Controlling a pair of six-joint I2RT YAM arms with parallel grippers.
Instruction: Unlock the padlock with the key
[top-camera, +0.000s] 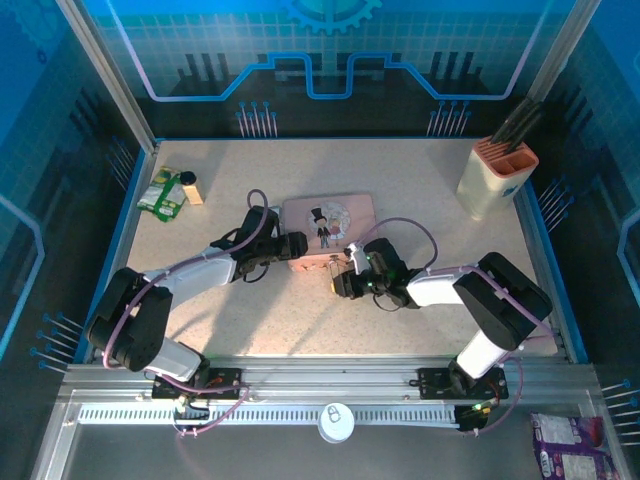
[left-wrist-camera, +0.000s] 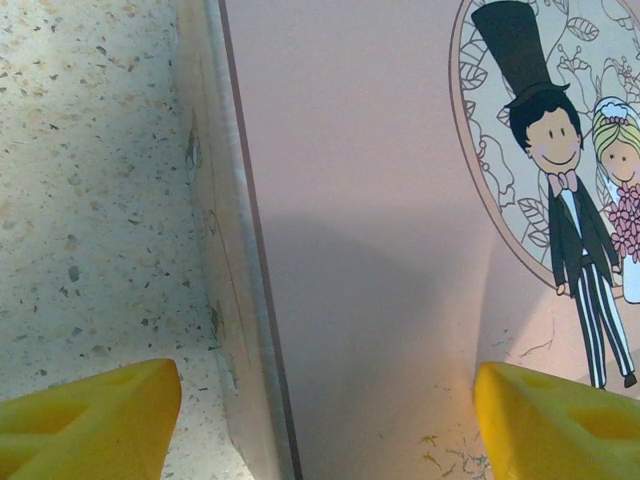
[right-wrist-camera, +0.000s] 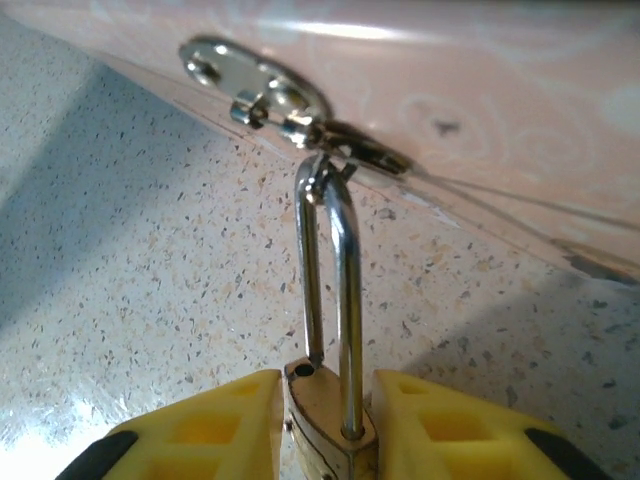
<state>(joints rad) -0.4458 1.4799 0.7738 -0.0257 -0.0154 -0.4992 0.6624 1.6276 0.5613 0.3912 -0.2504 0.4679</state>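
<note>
**Long axis straight ahead**

The right gripper (right-wrist-camera: 325, 415) is clamped on the small brass-gold padlock (right-wrist-camera: 320, 430), whose long axis runs directly ahead to the hasp (right-wrist-camera: 260, 90) of the pink rectangular tin (left-wrist-camera: 380, 200). The left gripper (left-wrist-camera: 325, 415), jaws apart, straddles that tin's edge.

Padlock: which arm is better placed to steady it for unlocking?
Right. The right tool grips the small brass padlock, whose silvery shackle threads the metal hasp of the pink tin box. The left tool, open, straddles that box's edge, off the lock.
</note>
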